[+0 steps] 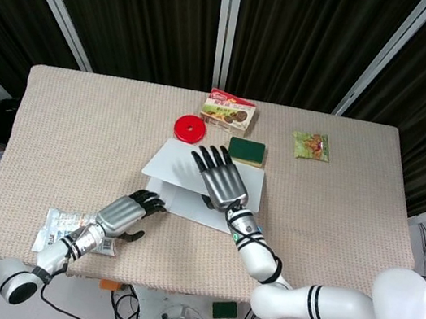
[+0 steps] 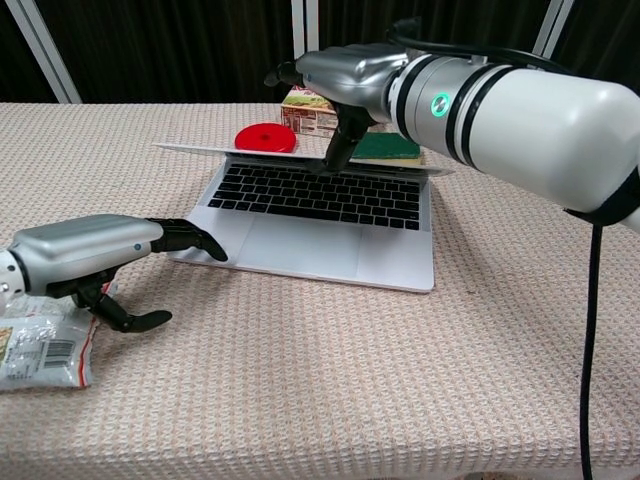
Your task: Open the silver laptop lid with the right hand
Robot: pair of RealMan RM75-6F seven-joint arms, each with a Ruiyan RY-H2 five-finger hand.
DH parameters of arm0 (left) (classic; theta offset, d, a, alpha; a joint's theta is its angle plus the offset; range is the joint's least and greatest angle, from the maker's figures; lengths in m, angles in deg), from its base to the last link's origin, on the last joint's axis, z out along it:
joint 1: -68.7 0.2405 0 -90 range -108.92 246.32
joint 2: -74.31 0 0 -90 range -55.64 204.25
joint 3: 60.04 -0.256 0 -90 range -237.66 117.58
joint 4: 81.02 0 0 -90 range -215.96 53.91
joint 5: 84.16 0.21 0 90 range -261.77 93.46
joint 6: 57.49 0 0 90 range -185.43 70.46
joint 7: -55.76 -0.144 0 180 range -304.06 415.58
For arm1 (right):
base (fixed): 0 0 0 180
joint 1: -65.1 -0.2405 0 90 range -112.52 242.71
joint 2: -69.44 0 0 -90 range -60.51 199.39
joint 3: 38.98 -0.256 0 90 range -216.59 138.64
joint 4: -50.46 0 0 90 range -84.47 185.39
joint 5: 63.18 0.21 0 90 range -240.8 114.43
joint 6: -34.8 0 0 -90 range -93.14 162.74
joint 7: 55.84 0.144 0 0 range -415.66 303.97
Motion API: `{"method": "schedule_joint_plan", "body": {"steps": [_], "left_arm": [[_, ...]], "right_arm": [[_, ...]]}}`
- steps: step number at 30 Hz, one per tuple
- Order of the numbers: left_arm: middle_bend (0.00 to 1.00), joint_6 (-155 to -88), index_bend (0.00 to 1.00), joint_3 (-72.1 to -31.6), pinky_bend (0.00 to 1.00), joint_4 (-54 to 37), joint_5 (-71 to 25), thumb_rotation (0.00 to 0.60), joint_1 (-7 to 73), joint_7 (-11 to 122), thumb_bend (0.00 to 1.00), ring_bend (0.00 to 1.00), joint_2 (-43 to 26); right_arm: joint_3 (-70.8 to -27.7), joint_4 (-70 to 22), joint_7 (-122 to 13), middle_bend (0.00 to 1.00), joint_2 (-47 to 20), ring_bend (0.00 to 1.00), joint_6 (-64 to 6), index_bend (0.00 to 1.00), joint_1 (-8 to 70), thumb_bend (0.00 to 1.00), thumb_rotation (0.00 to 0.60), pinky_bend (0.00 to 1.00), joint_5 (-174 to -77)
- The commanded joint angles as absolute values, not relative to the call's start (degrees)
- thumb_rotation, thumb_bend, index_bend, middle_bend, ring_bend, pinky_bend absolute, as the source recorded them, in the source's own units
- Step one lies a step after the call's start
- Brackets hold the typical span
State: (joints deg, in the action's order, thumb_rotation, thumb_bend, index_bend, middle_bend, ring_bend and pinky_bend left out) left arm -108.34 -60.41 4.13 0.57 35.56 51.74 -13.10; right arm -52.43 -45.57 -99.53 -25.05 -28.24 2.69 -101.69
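Note:
The silver laptop [image 1: 189, 202] [image 2: 330, 245] lies mid-table with its lid [image 1: 170, 162] [image 2: 230, 150] raised partway, so the keyboard [image 2: 320, 195] shows in the chest view. My right hand [image 1: 222, 179] [image 2: 345, 75] is over the lid's front edge. Its thumb reaches down under that edge, and its other fingers are spread above the lid. My left hand [image 1: 125, 212] [image 2: 95, 250] lies on the table at the laptop's front left corner. Its fingertips [image 2: 200, 243] touch the base and it holds nothing.
Behind the laptop are a red disc [image 1: 189, 129] [image 2: 266, 137], a snack box [image 1: 228, 113] [image 2: 305, 100] and a green sponge [image 1: 246, 151] [image 2: 385, 147]. A green packet [image 1: 311, 145] lies far right. A plastic packet [image 1: 60, 228] [image 2: 40, 345] sits under my left wrist.

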Motion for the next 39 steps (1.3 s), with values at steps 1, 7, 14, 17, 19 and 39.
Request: {"method": "schedule_joint_plan", "body": {"steps": [1,7,14,17,19,39], "left_arm": [[0.12,-108.2,0.16,-60.4,0.09,4.0,0.4,0.600,35.3,51.7,0.36,0.03,-13.1],[0.12,-108.5,0.16,-60.9,0.09,4.0,0.4,0.600,35.1,51.9,0.36,0.03,-13.1],[0.12,-109.2,0.16,-61.4,0.09,4.3,0.7,0.600,35.0,51.8,0.36,0.03,-12.9],[0.12,-109.3,0.16,-61.5,0.09,4.5,0.6,0.600,35.0,51.6,0.36,0.03,-12.8],[0.12,-109.5,0.16,-61.6,0.09,4.6,0.5,0.600,35.0,51.4,0.36,0.03,-12.7],[0.12,-110.3,0.16,-62.3,0.09,4.8,-0.1,0.600,35.3,51.6,0.36,0.03,-12.0]], "right_arm": [[-53.2,-45.1,-98.8,0.00,-24.4,0.00,-27.9,0.00,2.9,1.00,0.600,0.00,-101.0],[-55.4,-44.1,-97.2,0.00,-22.7,0.00,-27.5,0.00,3.1,1.00,0.600,0.00,-99.2],[-57.6,-43.1,-96.2,0.00,-20.0,0.00,-26.8,0.00,3.0,1.00,0.600,0.00,-96.9],[-58.7,-41.8,-96.0,0.00,-19.0,0.00,-26.0,0.00,2.5,1.00,0.600,0.00,-95.3],[-59.5,-40.4,-95.8,0.00,-18.5,0.00,-25.2,0.00,2.1,1.00,0.600,0.00,-93.9],[-62.8,-22.9,-98.8,0.00,-17.7,0.00,-18.3,0.00,-4.0,1.00,0.600,0.00,-77.4]]}}
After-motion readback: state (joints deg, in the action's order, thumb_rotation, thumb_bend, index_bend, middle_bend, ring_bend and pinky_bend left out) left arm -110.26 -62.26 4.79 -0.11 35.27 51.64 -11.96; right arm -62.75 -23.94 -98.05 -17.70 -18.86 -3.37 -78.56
